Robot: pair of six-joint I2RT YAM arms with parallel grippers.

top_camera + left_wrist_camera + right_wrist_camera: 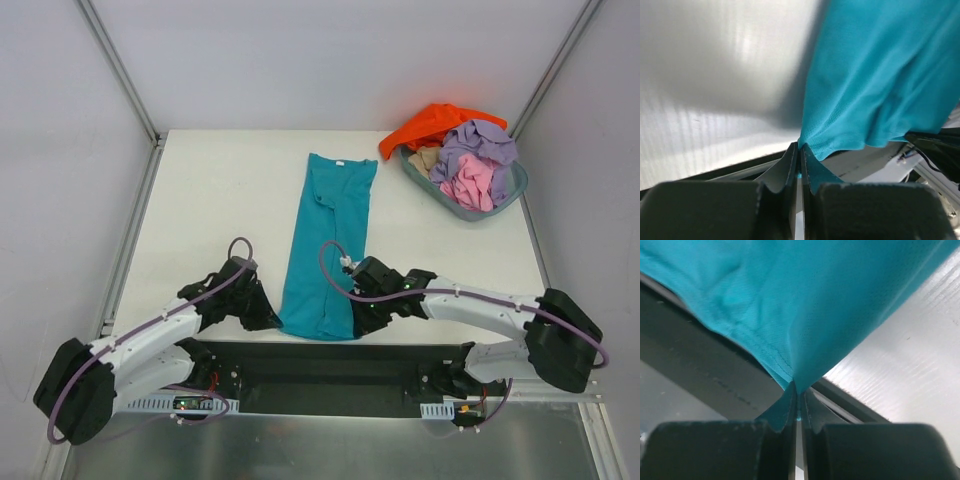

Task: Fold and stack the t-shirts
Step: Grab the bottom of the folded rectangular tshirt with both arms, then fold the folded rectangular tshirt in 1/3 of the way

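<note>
The teal t-shirt [328, 240] lies as a long narrow strip down the middle of the table, collar end far. My left gripper [272, 318] is shut on its near left corner [812, 137]. My right gripper [360, 318] is shut on its near right corner [790, 367]. Both corners are lifted a little at the table's near edge. The orange [432, 125], lavender [480, 143], pink [472, 182] and beige [428, 159] t-shirts are bunched in the basin.
The grey-blue round basin [512, 190] stands at the far right corner of the white table [220, 200]. A black rail [340, 365] runs along the near edge between the arm bases. Grey walls enclose the table.
</note>
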